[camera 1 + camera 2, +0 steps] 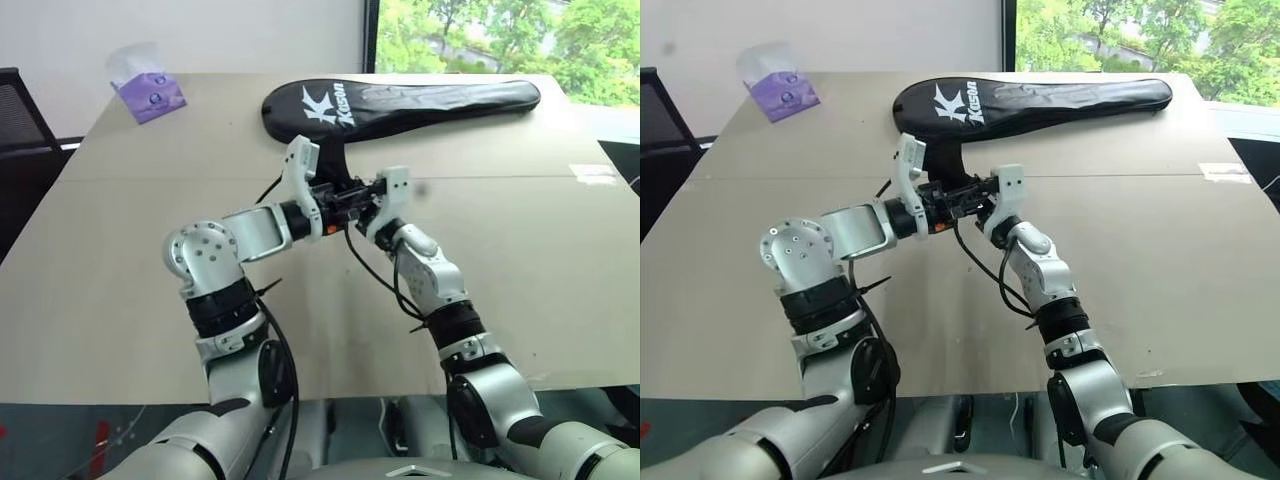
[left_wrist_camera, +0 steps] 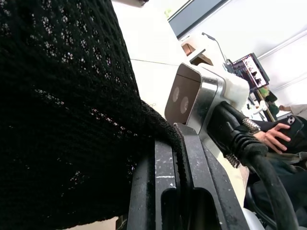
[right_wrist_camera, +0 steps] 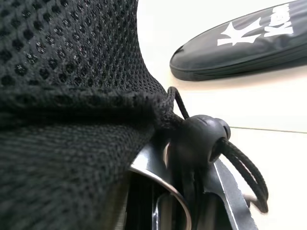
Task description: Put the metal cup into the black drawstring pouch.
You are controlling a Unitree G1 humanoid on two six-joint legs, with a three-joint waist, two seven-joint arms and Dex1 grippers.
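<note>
Both arms meet mid-air above the bench (image 1: 520,300), just in front of the long black racket cover (image 1: 400,105) with white lettering. The left gripper (image 2: 184,158) is clamped fully shut on the mesh edge of the black drawstring pouch (image 2: 62,120). The right gripper (image 3: 180,201) is likewise closed down, pinching the metal cup's rim at the pouch's gathered mouth, by the cord and its round black toggle (image 3: 201,139). The pouch hangs between the two grippers, off the bench.

A curved shiny steel rim shows under the mesh at the pouch mouth in the right wrist view, that of the metal cup (image 3: 158,179) (can't confirm how deep it sits). Judgement: the cup looks at least partly in the pouch, so the task is late stage; left to do is seating it fully, maybe cinching the cord, then letting go.

The bench is a wide beige surface with a seam running across it. A purple tissue pack (image 1: 150,92) sits at the far left corner. White wall behind, window with green trees at far right. A person's hand holding a phone (image 2: 280,136) is off to the side, monitor beyond.
</note>
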